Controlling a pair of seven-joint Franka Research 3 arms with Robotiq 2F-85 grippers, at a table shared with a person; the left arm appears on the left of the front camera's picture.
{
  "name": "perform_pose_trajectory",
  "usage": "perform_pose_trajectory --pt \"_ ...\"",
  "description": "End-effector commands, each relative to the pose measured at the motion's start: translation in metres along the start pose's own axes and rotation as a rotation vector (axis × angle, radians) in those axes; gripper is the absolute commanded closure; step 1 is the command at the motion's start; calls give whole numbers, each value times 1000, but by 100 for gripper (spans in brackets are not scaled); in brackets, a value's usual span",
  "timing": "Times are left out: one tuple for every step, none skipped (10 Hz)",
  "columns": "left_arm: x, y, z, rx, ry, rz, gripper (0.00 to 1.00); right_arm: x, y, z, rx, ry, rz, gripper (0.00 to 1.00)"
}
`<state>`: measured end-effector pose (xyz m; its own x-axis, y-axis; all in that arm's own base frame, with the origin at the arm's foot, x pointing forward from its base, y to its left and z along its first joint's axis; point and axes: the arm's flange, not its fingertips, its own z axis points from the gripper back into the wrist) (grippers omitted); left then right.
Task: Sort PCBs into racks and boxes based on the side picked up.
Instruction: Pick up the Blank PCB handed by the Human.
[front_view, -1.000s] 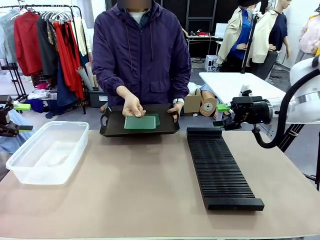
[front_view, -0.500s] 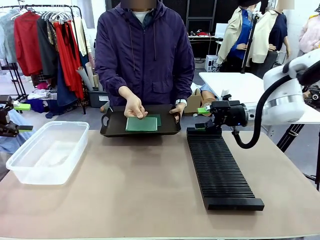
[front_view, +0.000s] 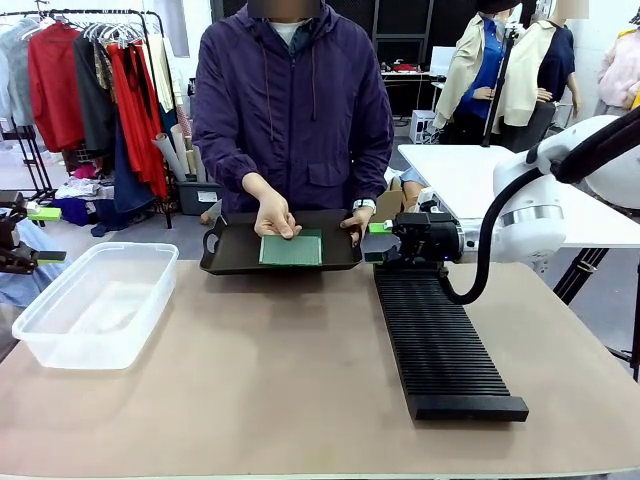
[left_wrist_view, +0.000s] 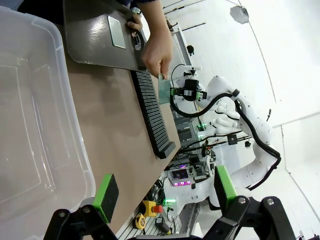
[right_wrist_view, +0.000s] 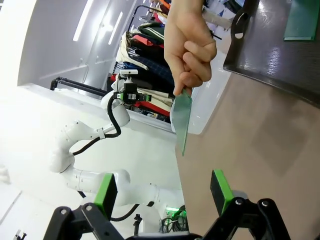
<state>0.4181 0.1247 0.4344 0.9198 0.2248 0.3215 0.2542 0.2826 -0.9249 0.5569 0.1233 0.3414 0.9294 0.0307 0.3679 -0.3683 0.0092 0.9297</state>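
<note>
PCB (right_wrist_view: 181, 122) hangs from person's fingers (right_wrist_view: 192, 67); right hand (front_view: 372, 242) has moved closer.

A: What's in frame that isn't job-related?
B: Dark tray (front_view: 232, 255) with handles, top centre, sitting at the far edge of the tan worktop (front_view: 280, 380). Purple jacket (front_view: 295, 110) directly behind it.
A: Background?
B: Clothes rail (front_view: 90, 90) with red garments, upper left. White table (front_view: 470, 165) upper right, with a cardboard box (front_view: 385, 207) and a brown roll (front_view: 415, 212) beside it.
</note>
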Motion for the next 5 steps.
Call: perform_pose_trajectory --pt "1 -1 1 4 -3 13 0 8 -3 -21 11 -2 -12 0" --pt "1 -1 1 4 -3 13 0 9 -3 -30 9 14 -24 0" --pt "1 -1 1 4 -3 13 0 10 -4 -39 2 28 -33 0" --pt "1 -1 1 4 -3 13 0 12 -4 -47 6 41 -39 0" --pt "1 -1 1 4 -3 13 0 15 -5 -55 10 53 -41 0"
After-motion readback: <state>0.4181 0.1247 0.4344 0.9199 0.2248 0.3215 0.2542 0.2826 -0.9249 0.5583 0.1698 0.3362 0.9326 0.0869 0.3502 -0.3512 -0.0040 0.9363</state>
